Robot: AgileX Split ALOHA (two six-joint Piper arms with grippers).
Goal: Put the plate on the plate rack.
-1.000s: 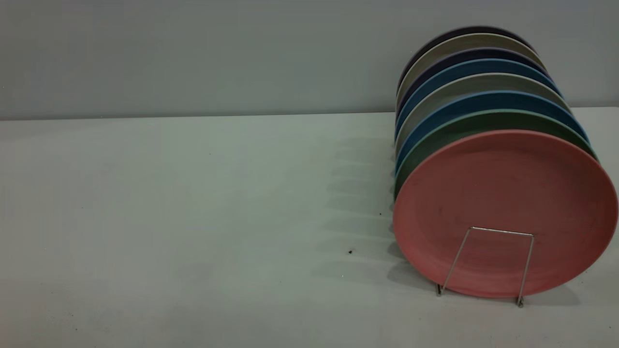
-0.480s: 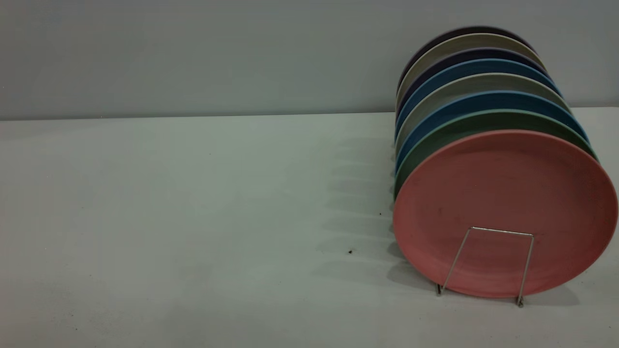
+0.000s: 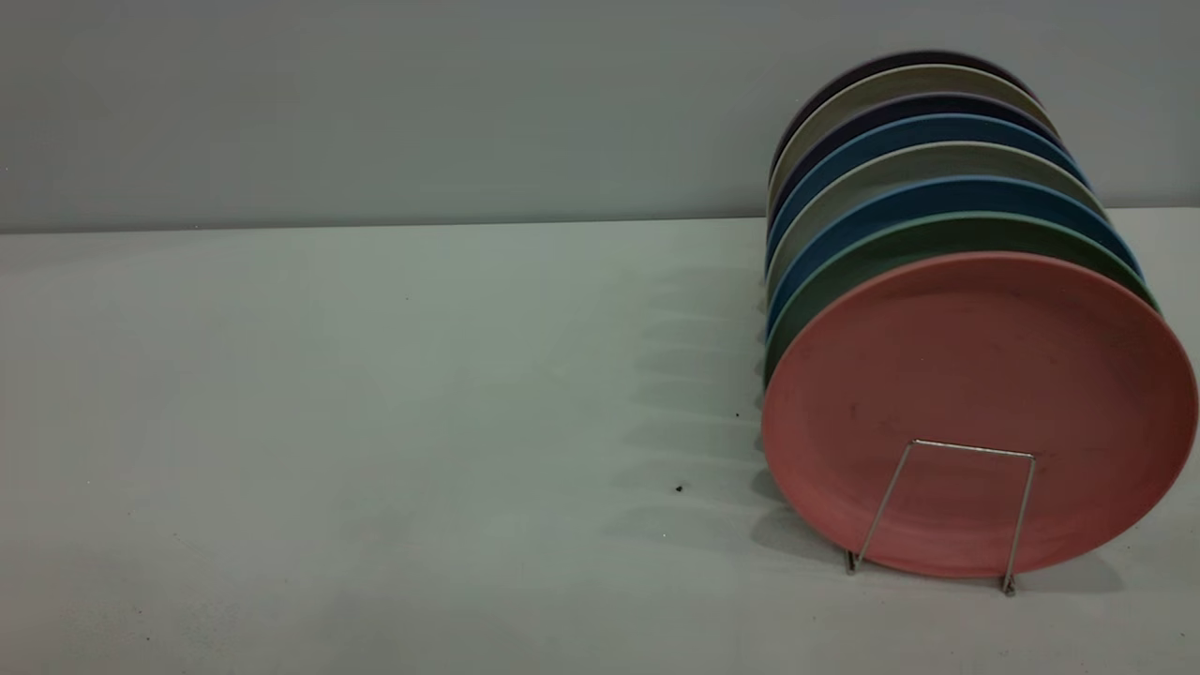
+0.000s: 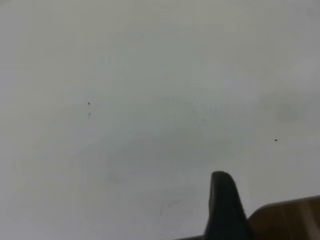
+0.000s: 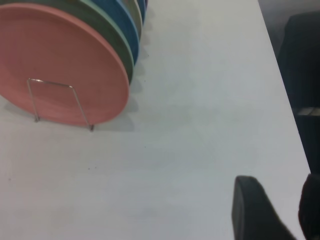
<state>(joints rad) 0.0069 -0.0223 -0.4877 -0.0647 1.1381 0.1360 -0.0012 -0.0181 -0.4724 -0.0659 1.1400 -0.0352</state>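
Note:
The salmon-pink plate stands upright on edge in the front slot of the silver wire plate rack, behind its front loop, at the right of the table. No gripper touches it. The plate and the rack also show in the right wrist view, far from my right gripper, which is open and empty above bare table near the table's edge. My left gripper shows only partly, over bare table. Neither gripper appears in the exterior view.
Behind the pink plate stand a teal-green plate, blue plates and several grey and dark ones. The white table stretches to the left. A dark object lies beyond the table's edge. A brown wooden surface shows by the left gripper.

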